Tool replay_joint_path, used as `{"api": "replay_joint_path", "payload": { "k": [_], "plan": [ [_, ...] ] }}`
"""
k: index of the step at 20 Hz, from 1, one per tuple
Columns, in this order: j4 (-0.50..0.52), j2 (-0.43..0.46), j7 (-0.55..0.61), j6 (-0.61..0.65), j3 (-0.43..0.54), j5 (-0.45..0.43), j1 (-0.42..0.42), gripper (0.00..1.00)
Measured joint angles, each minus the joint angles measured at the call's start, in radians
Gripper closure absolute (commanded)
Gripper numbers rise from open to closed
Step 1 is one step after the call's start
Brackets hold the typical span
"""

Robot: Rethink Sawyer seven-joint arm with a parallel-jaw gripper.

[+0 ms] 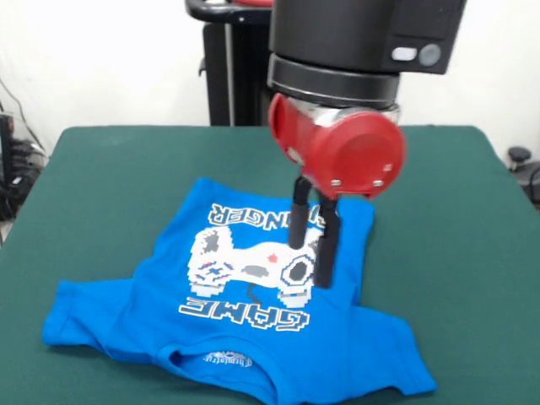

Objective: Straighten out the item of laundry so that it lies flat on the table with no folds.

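A: T-shirt (253, 321) status?
B: On the green counter (101, 177), mostly flat; hem by the claw (313, 253) looks smooth, sleeves (esp. the collar-side ones) rumpled. Claw narrow, empty, just over the print.

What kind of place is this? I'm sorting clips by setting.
Probably a robotics lab or test room, not a home: a red and black robot arm hangs over a green cloth-covered table with one blue T-shirt, plain white wall behind, cables alongside.
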Motion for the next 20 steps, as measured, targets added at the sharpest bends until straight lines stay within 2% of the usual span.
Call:
{"api": "replay_joint_path", "payload": {
  "k": [8,20],
  "plan": [
    [0.029,-0.014,-0.136,-0.003,0.117,-0.052,-0.003,0.0],
    [0.027,-0.005,-0.142,-0.097,0.161,-0.185,0.019,0.0]
  ]
}}
